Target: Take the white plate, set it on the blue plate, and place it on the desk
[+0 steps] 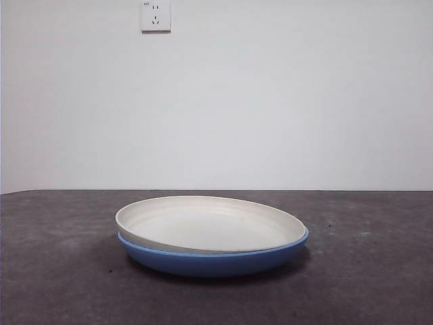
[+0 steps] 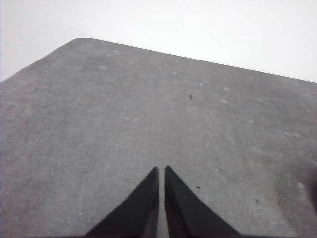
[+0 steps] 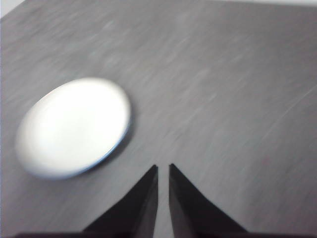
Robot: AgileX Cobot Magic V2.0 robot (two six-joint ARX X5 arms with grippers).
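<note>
The white plate (image 1: 210, 225) rests inside the blue plate (image 1: 216, 259), sitting slightly askew so its left edge overhangs a little. Both stand on the dark desk (image 1: 61, 271) in the middle of the front view. In the blurred right wrist view the white plate (image 3: 74, 126) shows with a thin blue rim (image 3: 121, 140) under it, some way ahead of my right gripper (image 3: 162, 167), whose jaws are shut and hold nothing. My left gripper (image 2: 161, 169) is also shut and empty above bare desk (image 2: 99, 114). Neither gripper appears in the front view.
A white wall with a socket (image 1: 155, 16) stands behind the desk. The desk's far edge and a rounded corner (image 2: 79, 40) show in the left wrist view.
</note>
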